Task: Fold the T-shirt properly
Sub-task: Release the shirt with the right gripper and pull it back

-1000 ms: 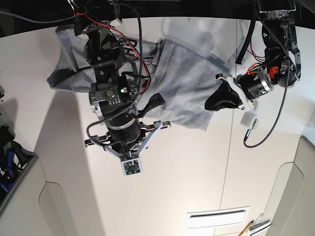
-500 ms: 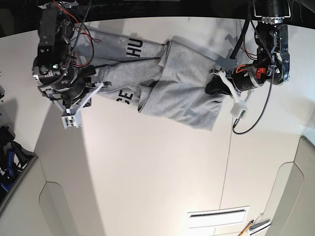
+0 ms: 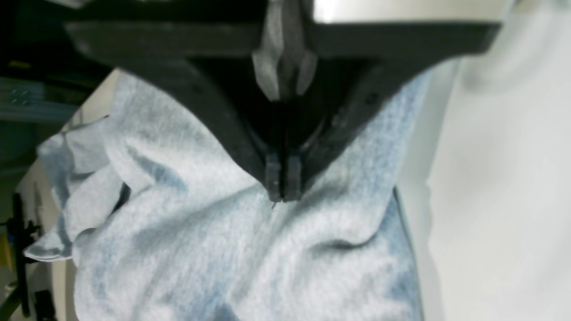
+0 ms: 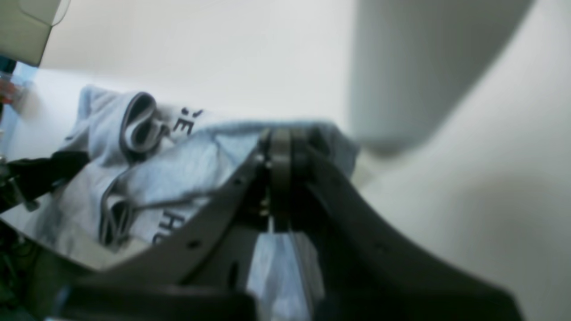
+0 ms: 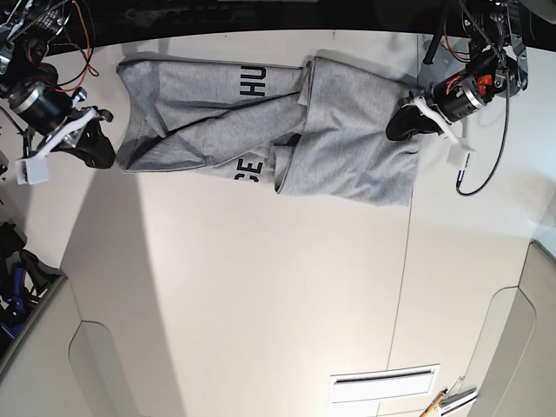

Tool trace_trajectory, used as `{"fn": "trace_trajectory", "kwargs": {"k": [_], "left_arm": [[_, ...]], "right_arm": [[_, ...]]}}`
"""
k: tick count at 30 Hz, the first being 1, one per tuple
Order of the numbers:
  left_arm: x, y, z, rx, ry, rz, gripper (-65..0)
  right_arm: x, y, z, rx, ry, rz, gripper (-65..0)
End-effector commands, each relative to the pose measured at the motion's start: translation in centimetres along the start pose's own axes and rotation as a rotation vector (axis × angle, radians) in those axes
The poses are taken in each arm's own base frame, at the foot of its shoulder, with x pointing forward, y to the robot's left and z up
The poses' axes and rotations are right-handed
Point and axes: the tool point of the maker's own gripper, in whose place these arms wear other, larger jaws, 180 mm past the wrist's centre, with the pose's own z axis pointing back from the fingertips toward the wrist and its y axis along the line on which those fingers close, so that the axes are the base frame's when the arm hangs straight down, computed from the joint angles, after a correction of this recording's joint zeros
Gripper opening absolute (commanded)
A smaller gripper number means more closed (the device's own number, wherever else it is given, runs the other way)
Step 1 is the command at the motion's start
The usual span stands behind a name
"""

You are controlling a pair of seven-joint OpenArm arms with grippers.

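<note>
1. One T-shirt (image 5: pixel 261 130), heather grey; two grippers; one white surface (image 5: pixel 278 304).
2. T-shirt lies stretched and rumpled along the far edge of the surface in the base view, several folds bunched through its middle. Black letters show in two places, "HU" near the far edge and "CE" nearer the middle.
3. Left gripper (image 5: pixel 401 124) sits at the shirt's end on the base view's right. In the left wrist view its fingers (image 3: pixel 273 176) are pressed together with grey cloth (image 3: pixel 250 249) pinched at the tips.
4. Right gripper (image 5: pixel 102 149) sits at the opposite end, at the shirt's edge. In the right wrist view its fingers (image 4: pixel 281 160) are closed on nothing, above the cloth (image 4: pixel 178 169).
5. Long axis runs left to right across the base view, from one gripper to the other. Which end is collar and which is hem I cannot tell.
</note>
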Motion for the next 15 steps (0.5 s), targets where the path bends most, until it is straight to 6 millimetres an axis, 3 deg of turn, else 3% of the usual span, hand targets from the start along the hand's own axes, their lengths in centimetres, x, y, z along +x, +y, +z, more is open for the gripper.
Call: {"fn": "trace_trajectory", "kwargs": {"k": [1, 7, 10, 11, 12, 15], "left_arm": [[-2.7, 1.3, 0.4, 0.068, 0.120, -0.008, -65.0], [-2.5, 0.6, 0.2, 0.041, 0.105, 0.003, -65.0], [-2.1, 0.3, 0.3, 0.036, 0.093, -0.006, -65.0], [-2.0, 0.3, 0.3, 0.036, 0.091, -0.010, -65.0], [-1.9, 0.2, 0.3, 0.035, 0.088, -0.013, -65.0], [-1.8, 0.2, 0.4, 0.035, 0.087, -0.017, -65.0]], "right_arm": [[0.8, 0.0, 0.9, 0.008, -0.040, 0.020, -65.0], [-2.3, -2.4, 2.8, -0.100, 0.037, -0.015, -65.0], [-1.7, -3.0, 2.8, -0.131, 0.003, -0.007, -33.2], [-1.3, -3.2, 2.8, -0.143, -0.018, -0.002, -25.8], [-1.0, -3.4, 2.9, -0.154, -0.036, 0.000, -22.5], [-0.6, -3.6, 2.7, -0.161, -0.050, -0.001, -22.0]]}}
